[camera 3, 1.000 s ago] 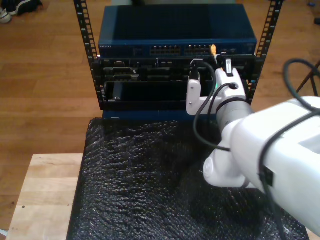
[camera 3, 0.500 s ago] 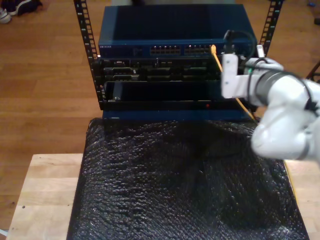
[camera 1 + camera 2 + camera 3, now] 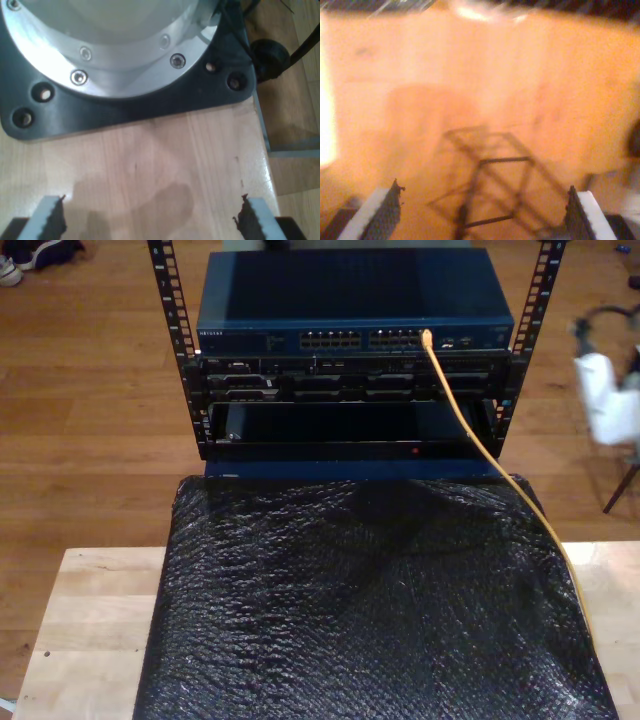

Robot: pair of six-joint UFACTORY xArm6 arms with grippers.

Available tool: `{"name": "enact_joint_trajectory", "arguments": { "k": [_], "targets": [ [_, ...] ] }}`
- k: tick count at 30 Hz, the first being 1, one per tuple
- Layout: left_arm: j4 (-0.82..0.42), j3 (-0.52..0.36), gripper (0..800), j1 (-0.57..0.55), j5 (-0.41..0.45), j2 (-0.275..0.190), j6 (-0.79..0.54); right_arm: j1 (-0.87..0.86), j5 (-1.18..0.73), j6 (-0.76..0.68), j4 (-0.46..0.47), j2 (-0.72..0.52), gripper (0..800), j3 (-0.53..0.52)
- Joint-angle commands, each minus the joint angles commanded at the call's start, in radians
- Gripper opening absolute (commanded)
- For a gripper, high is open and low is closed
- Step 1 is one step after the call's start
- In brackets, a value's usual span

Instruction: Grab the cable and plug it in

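Cable: the long thin yellow-orange network cable (image 3: 505, 475) has its end seated in a port on the front of the dark blue network switch (image 3: 350, 300); from there it slopes down across the rack face toward the exterior view's right, passes over the corner of the black textured mat (image 3: 370, 600), and runs off along the mat's edge at the exterior view's lower right.

Rack: the black perforated rack frame (image 3: 172, 330) holds the switch on top, with darker panels stacked beneath it.

Surface: the pale wooden surface (image 3: 85, 630) carries the mat and shows bare at the exterior view's lower left.

Floor: brown wooden floorboards (image 3: 90, 410) lie around the rack.

First tool: my first tool (image 3: 150, 220) hangs over light wood with its two serrated fingertips (image 3: 50, 220) spread wide and nothing between them; a black base plate with a bolted silver ring (image 3: 125, 90) sits just beyond.

Second tool: my second tool (image 3: 485, 215) is also spread wide and empty, over a blurred orange-brown wooden floor where a dark lattice shadow (image 3: 490, 180) falls.

Arm: a blurred white arm part (image 3: 605, 400) shows at the exterior view's right edge, well apart from the cable's plugged end; I cannot tell which arm it is.
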State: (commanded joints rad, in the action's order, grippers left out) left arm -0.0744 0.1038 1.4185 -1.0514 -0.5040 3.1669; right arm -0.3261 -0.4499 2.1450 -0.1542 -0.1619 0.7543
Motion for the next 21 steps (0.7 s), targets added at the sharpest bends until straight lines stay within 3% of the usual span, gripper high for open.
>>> {"name": "enact_joint_trajectory", "arguments": {
  "k": [9, 21],
  "targets": [
    [0.0, 0.0, 800, 0.0, 0.0, 0.0, 0.0, -0.282, -0.359, 0.212, 0.008, -0.135, 798, -0.025],
    [0.0, 0.0, 800, 0.0, 0.0, 0.0, 0.0, -0.701, -0.635, 0.565, 0.061, -0.453, 798, -0.267]
  ]
}}
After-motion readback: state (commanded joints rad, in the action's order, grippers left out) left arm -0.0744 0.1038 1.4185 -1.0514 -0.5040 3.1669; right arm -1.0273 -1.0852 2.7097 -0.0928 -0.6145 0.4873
